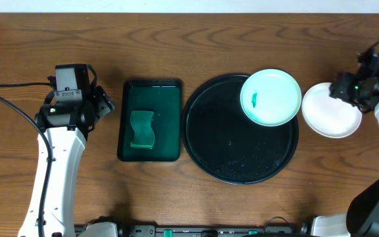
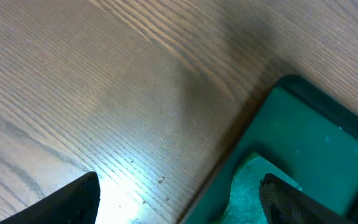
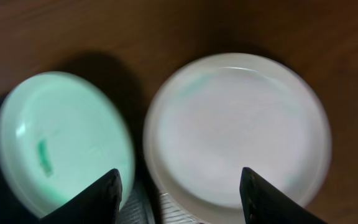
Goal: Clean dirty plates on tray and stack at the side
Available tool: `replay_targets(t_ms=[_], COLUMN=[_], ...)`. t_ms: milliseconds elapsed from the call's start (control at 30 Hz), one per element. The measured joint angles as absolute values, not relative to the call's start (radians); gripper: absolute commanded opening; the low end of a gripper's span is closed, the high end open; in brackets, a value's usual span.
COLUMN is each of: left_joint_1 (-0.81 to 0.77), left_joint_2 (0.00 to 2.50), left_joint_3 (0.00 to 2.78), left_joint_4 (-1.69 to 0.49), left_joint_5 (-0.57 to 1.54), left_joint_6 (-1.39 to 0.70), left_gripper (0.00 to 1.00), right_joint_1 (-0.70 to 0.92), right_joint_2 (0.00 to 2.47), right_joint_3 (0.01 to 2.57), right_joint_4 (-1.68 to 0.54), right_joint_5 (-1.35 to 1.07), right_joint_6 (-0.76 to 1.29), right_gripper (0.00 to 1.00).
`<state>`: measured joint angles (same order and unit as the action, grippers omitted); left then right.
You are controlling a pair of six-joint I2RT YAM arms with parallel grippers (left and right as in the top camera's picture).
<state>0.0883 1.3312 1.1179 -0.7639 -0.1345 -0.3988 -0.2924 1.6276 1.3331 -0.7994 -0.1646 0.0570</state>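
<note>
One pale-mint plate (image 1: 271, 97) with a small green smear (image 1: 254, 100) rests on the upper right part of the black tray (image 1: 229, 164), overlapping its rim. A clean white plate (image 1: 331, 110) lies on the table just right of the tray. My right gripper (image 1: 339, 91) hovers over that white plate's upper edge. In the right wrist view its gripper (image 3: 179, 190) is open above the white plate (image 3: 233, 130) and holds nothing, with the smeared plate (image 3: 61, 143) to the left. My left gripper (image 1: 104, 102) is open beside the green tray, far from the plates.
A small rectangular dark green tray (image 1: 150, 92) with a green sponge (image 1: 142, 129) stands left of the black tray. The left wrist view shows that green tray's corner (image 2: 303, 124), the sponge (image 2: 247, 186) and bare wood.
</note>
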Motion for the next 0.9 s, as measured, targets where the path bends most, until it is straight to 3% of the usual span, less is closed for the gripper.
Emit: replay_targets(t_ms=[100,167,200,233,467,700,900], left_joint_1=[0.088,0.088,0.088,0.088,0.088,0.088,0.088], left_joint_2=[1.331,1.331,1.331,1.331,1.331,1.331,1.331], left_joint_3=[1.118,1.118,1.118,1.118,1.118,1.118,1.118], left_joint_4=[-0.764,-0.763,-0.763,-0.763,-0.763,-0.764,-0.764], left_joint_5=[-0.134,-0.134,-0.134,-0.134,-0.134,-0.134,-0.134], left_joint_6=[-0.399,-0.399,-0.399,-0.399,-0.399,-0.399,-0.399], left_gripper=[0.82,0.82,0.82,0.82,0.82,0.82,0.82], right_joint_1=[-0.239,-0.203,-0.186,-0.172,-0.131,-0.131,-0.131], right_joint_2=[1.628,1.628,1.628,1.628,1.628,1.628,1.628], right_joint_3=[1.334,1.334,1.334,1.334,1.334,1.334,1.334], right_joint_4=[-0.823,-0.828,-0.827,-0.826,-0.818,-0.819,-0.822], right_joint_5=[-0.194,-0.208,-0.213,-0.218,-0.248,-0.274,-0.278], right_joint_6=[0.017,0.0,-0.008,-0.014,-0.031,-0.036,-0.038], right_gripper=[0.63,0.79,0.95,0.99,0.99,0.54,0.45])
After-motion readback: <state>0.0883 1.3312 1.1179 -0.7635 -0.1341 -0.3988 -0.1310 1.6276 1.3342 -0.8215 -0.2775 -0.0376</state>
